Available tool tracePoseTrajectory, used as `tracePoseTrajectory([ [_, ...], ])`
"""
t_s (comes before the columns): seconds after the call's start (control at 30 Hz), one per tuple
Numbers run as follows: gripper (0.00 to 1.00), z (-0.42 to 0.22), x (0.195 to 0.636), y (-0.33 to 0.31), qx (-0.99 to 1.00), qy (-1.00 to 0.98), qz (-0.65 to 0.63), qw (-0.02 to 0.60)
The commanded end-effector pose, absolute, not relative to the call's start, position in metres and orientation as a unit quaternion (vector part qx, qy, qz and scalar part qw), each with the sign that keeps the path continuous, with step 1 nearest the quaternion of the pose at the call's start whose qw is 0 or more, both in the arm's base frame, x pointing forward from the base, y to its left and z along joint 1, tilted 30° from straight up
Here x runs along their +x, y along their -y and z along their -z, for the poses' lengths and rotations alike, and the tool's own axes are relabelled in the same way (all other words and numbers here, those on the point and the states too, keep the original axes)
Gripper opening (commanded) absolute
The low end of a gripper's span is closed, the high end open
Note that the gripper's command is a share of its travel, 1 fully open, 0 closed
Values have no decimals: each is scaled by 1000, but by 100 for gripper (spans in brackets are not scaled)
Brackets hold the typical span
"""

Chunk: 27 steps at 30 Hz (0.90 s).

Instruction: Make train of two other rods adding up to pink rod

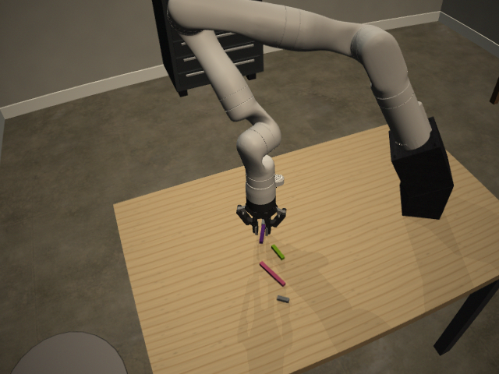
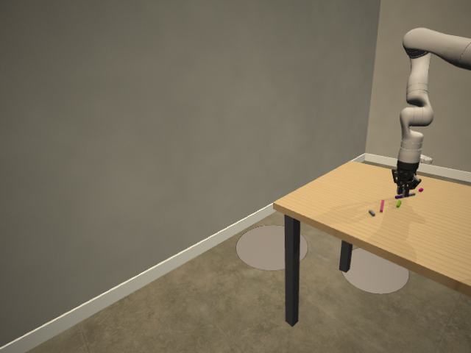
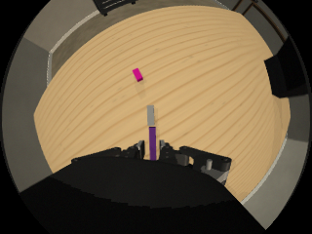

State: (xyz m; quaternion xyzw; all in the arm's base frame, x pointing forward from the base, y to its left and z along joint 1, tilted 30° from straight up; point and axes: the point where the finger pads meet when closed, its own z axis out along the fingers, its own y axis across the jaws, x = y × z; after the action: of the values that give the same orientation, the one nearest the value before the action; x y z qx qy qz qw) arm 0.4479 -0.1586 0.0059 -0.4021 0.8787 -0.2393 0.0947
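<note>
The purple rod lies flat on the table, end to end with a grey rod. They run nearly in one line; no clear gap shows between them, and the grey one sits very slightly left in the wrist view. My gripper is low over the purple rod and partly open, with a fingertip on each side and a narrow space to each. The purple rod's near end is hidden in the wrist view. The pink rod lies apart.
A lime rod lies between the purple and pink rods, apart from both. A second grey rod lies beyond the pink one. A magenta rod lies past the first grey rod's far end, off to the left in the wrist view.
</note>
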Motion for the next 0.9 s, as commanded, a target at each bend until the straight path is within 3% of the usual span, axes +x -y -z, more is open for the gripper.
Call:
tracePoseTrajectory([
  [0.0,24,-13,447,159,-400,-879,242,95],
  [0.87,24,-83,417,130,-400,-879,242,96],
])
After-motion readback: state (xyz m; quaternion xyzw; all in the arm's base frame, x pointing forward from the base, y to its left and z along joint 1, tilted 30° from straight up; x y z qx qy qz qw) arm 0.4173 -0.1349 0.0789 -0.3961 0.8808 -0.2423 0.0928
